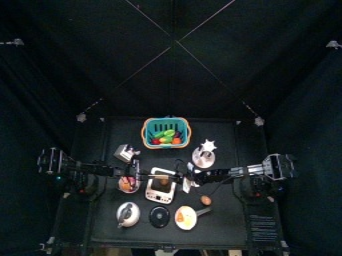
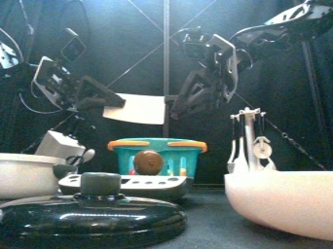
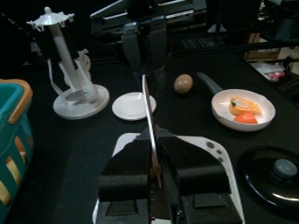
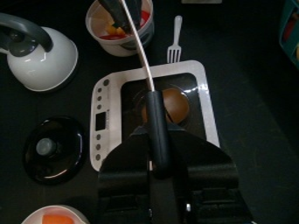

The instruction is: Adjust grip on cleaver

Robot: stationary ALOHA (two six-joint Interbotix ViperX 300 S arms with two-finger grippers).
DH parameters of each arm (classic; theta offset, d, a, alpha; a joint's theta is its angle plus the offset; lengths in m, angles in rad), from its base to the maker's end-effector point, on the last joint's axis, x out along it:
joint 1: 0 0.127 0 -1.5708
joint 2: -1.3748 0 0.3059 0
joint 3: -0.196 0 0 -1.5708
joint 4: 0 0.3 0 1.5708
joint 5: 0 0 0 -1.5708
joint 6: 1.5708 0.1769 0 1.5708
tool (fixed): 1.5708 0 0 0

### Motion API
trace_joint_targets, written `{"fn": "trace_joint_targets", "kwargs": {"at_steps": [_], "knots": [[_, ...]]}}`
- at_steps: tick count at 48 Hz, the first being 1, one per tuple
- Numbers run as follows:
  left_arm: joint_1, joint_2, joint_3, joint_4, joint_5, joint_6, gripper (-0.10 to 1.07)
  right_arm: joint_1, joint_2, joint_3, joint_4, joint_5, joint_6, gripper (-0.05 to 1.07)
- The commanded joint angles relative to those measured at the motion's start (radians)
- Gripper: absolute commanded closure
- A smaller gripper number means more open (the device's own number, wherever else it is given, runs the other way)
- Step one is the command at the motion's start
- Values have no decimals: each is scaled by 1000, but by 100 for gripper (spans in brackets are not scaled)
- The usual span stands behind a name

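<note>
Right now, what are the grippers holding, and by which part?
Both hold the cleaver in mid-air above the table: the left gripper is shut on one end, the right gripper on the other. The right gripper's end is the handle.

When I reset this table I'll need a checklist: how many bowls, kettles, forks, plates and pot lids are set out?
Bowl with food: 1
Kettle: 1
Fork: 1
Small plate: 1
Black lid: 1
Total: 5
</note>
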Motion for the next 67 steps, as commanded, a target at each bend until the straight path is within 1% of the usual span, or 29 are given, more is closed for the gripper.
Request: {"fn": "trace_joint_targets", "kwargs": {"at_steps": [1,9,15,23,30,37,45,50,54,64,67], "knots": [[-21,-9,-8,20,-2,-2,52,-32,-48,6,8,17,8,63],[-31,-8,-11,21,-2,-5,52,-52,-66,21,11,21,8,64],[-32,-8,-11,26,0,-38,52,-74,-69,21,23,20,8,64],[-32,0,-9,52,0,-103,52,-83,-69,23,21,20,8,64],[-32,17,-8,60,3,-130,52,-87,-67,31,23,21,8,64],[-32,34,-12,61,8,-137,52,-89,-67,35,20,46,6,64],[-28,44,-21,61,15,-138,52,-89,-51,32,26,41,6,64],[-28,49,-26,63,15,-138,52,-86,-37,31,29,43,6,62],[-28,52,-23,63,15,-138,52,-83,-37,28,21,41,6,58],[-29,58,-15,61,15,-133,52,-81,-46,35,3,49,6,32],[-29,58,-12,63,15,-132,52,-80,-49,35,-11,57,6,28]]}}
